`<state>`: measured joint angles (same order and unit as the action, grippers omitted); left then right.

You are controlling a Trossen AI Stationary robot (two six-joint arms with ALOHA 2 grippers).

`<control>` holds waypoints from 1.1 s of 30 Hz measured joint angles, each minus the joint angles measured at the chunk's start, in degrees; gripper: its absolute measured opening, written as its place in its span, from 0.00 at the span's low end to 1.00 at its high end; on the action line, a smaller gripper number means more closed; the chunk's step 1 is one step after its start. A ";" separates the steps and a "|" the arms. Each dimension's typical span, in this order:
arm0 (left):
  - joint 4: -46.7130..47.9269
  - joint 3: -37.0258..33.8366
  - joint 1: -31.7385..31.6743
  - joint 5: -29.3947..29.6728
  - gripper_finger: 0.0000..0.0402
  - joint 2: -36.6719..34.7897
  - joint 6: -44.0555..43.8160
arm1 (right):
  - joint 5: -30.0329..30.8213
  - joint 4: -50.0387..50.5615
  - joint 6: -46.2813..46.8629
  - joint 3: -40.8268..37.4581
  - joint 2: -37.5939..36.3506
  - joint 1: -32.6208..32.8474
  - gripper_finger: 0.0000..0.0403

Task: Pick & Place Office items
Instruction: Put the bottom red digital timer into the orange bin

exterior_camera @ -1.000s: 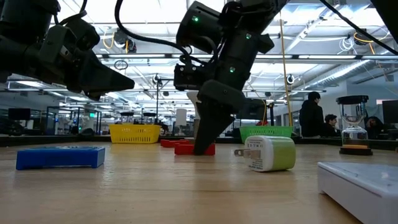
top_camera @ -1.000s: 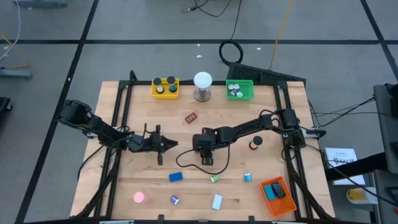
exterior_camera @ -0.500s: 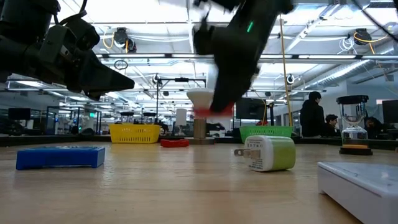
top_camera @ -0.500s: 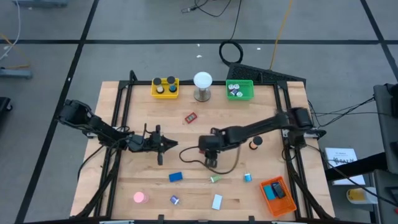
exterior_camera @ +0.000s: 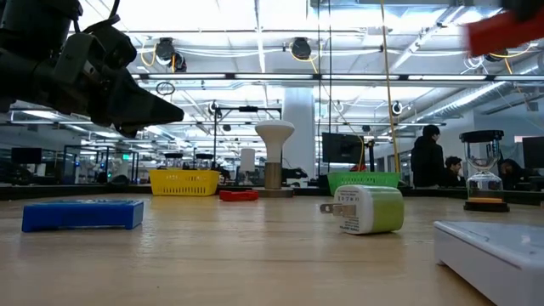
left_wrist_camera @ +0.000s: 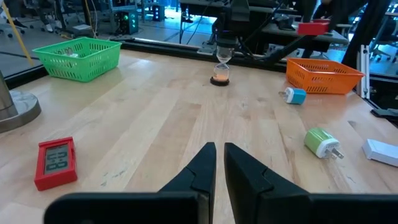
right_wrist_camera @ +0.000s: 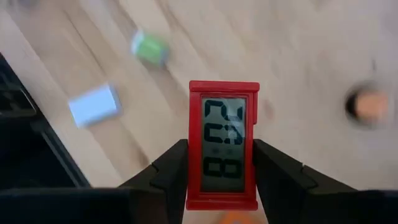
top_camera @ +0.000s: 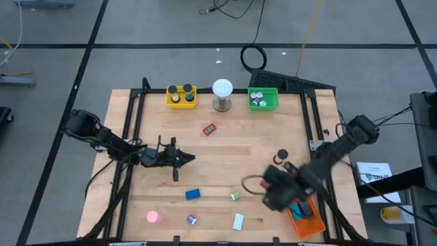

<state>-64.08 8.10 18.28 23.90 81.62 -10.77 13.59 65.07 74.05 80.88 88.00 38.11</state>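
**Red clock carried over the table's right front**

Red clock [right_wrist_camera: 223, 145] — a small digital one with dark digits on a grey screen — is seen pinched between the right gripper [right_wrist_camera: 219, 163] fingers [right_wrist_camera: 169, 168] in the right wrist view, held clear of the wood. From above, that gripper [top_camera: 278, 188] is found near the orange tray [top_camera: 305, 220] at the table's right front, but the clock itself cannot be made out there. In the left wrist view it shows as a red block [left_wrist_camera: 313, 27] aloft above the orange tray [left_wrist_camera: 324, 73]; in the low view only a red blur [exterior_camera: 505, 32] is caught at the upper right.

The left gripper [top_camera: 179, 159] is held over the table's left half, its fingers [left_wrist_camera: 200, 169] pressed together on nothing.

Containers next — the yellow tray [top_camera: 181, 96] is seen to hold dark round caps, the green tray [top_camera: 263, 99] some pale small pieces, and the orange tray a blue block and something dark. Only the trays' walls are shown in the low view.

A second red clock [top_camera: 208, 128] is left lying on the wood mid-table, with a green-and-white plug [exterior_camera: 364, 209] nearer the front.
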 joint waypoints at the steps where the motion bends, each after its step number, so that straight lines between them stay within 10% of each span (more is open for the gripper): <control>1: 0.00 0.00 0.00 0.00 0.08 0.00 -0.03 | 0.14 1.08 3.68 -0.09 0.07 2.44 0.35; 15: 0.01 0.00 0.00 0.00 0.08 0.00 -0.11 | 2.10 -9.03 49.59 -15.53 0.08 26.99 0.36; 33: 0.03 0.02 0.00 0.00 0.08 0.00 -0.17 | -6.35 -9.62 54.95 -18.45 1.21 26.91 0.37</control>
<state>-64.05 8.12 18.29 23.90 81.62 -10.94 7.25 55.44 129.01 62.43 89.21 65.02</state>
